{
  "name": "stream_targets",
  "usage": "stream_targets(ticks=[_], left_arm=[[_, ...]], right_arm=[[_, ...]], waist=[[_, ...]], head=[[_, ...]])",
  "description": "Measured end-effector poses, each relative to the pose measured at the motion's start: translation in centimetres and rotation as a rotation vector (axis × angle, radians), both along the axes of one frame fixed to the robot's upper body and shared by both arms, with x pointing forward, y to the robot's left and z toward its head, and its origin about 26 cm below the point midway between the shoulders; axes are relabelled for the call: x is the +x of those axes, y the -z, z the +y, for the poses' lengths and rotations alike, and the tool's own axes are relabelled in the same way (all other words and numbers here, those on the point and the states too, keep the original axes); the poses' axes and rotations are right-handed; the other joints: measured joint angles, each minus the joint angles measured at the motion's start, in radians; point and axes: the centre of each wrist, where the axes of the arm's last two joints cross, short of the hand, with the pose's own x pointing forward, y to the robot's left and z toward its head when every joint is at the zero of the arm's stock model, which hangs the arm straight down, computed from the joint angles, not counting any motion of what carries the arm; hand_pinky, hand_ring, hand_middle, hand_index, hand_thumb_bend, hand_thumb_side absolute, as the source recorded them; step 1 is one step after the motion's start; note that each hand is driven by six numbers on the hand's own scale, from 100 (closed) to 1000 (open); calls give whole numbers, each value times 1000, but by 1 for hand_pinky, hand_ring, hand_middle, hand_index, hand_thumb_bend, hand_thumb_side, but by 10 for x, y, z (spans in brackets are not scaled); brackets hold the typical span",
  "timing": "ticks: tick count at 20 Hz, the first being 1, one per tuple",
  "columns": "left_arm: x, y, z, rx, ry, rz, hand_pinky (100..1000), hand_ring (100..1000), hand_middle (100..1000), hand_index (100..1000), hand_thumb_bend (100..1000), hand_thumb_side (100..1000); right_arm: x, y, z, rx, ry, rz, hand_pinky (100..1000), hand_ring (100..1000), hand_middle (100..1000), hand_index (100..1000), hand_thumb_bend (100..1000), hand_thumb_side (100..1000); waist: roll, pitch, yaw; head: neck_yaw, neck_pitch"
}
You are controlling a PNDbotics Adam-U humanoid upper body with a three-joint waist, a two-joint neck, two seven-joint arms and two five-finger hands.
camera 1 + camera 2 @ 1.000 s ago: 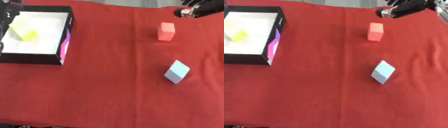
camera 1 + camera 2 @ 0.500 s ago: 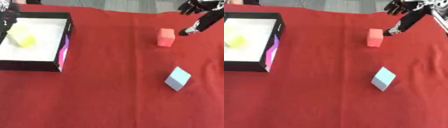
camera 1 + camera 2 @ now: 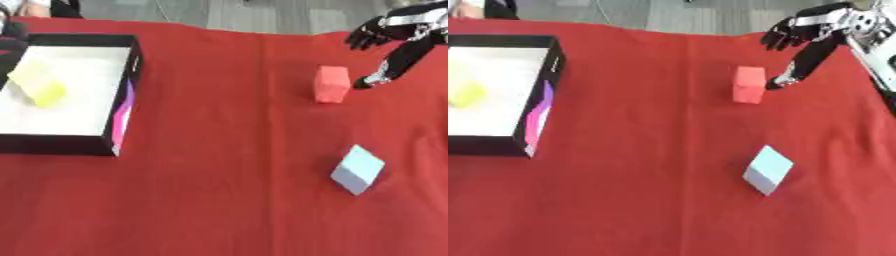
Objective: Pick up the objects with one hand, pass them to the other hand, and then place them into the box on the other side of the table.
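Note:
A red block (image 3: 332, 84) stands upright on the red tablecloth at the upper right. Just right of it my right hand (image 3: 395, 31) hangs open with fingers spread. Its lowest fingertip (image 3: 362, 84) is close beside the block, and I cannot tell whether it touches. A light blue block (image 3: 357, 169) lies tilted nearer to me, at the right. The black box with a white floor (image 3: 123, 113) sits at the left and holds a yellow block (image 3: 37, 84). A dark part, perhaps my left hand (image 3: 9, 39), shows at the left edge over the box's far corner.
The red cloth (image 3: 219, 200) covers the whole table. Grey floor runs along the far edge. Between the box and the blocks lies a wide stretch of bare cloth.
My right hand has come down from the far right corner and its fingers are still spread beside the red block. The view has also shifted a little; the blocks have not moved.

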Motion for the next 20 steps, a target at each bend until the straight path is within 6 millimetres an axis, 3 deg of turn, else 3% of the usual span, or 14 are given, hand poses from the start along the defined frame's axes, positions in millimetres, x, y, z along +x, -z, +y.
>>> stream_targets(ticks=[20], left_arm=[[-1,-4,-8,5,17,-29,809,752,663,696,100,878]], right_arm=[[12,12,-6,-33,22,1,986,916,839,906,506,158]], waist=[[-16,26,43]], head=[[-35,-8]])
